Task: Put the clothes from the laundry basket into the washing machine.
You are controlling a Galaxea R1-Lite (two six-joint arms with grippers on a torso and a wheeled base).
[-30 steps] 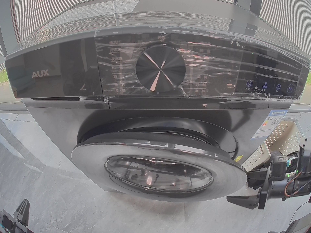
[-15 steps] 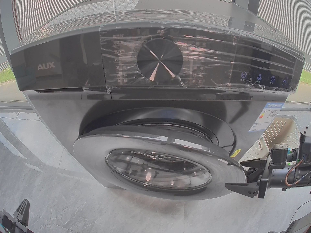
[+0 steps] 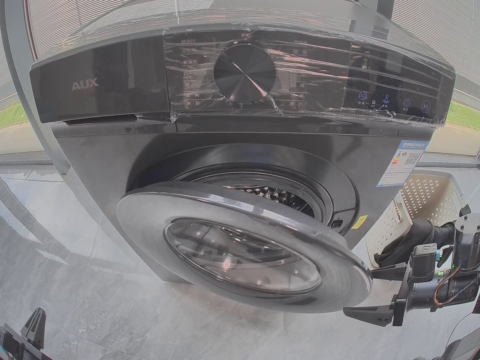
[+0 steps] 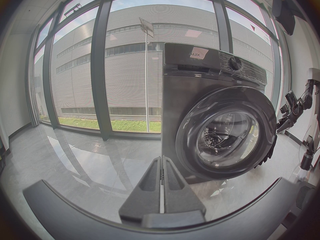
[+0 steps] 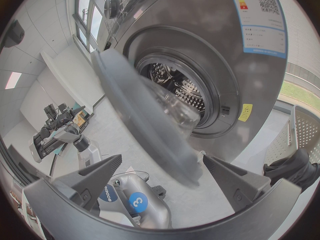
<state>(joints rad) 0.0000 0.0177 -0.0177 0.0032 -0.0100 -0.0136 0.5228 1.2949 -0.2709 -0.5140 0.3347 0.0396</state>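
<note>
Right gripper [image 3: 367, 292]: your jaws are spread wide and hold nothing. They sit astride the free edge of the washing machine's door [image 3: 240, 251], one finger on each side of its rim. Contact with the rim cannot be confirmed.

Left gripper [image 4: 162, 170]: your fingers are pressed flat together with nothing between them. It hangs high over the floor [image 3: 75, 276], well apart from the machine's left front corner.

Clothes [image 3: 412, 236]: one dark, crumpled garment is seen, draped over the near rim of the laundry basket [image 3: 435, 196]. Whether more lie beneath it cannot be told.

Laundry basket: one, pale, with perforated walls. It stands on the floor just beside the right front corner of the washing machine [image 3: 100, 151].

Washing machine: one, dark grey and glossy. Its round glass-fronted door is hinged on the left and swung partly open. The perforated steel drum [image 3: 272, 193] shows through the gap, and no garment is seen in it. One round dial [image 3: 244, 73] sits on a control panel wrapped in clear film. One label [image 3: 409, 162] is stuck at the upper right of the front.

Surface and room: polished grey stone-look tile with strong reflections. Tall windows [image 4: 126, 77] with dark frames run behind the machine, with a slatted building and a strip of grass beyond.
</note>
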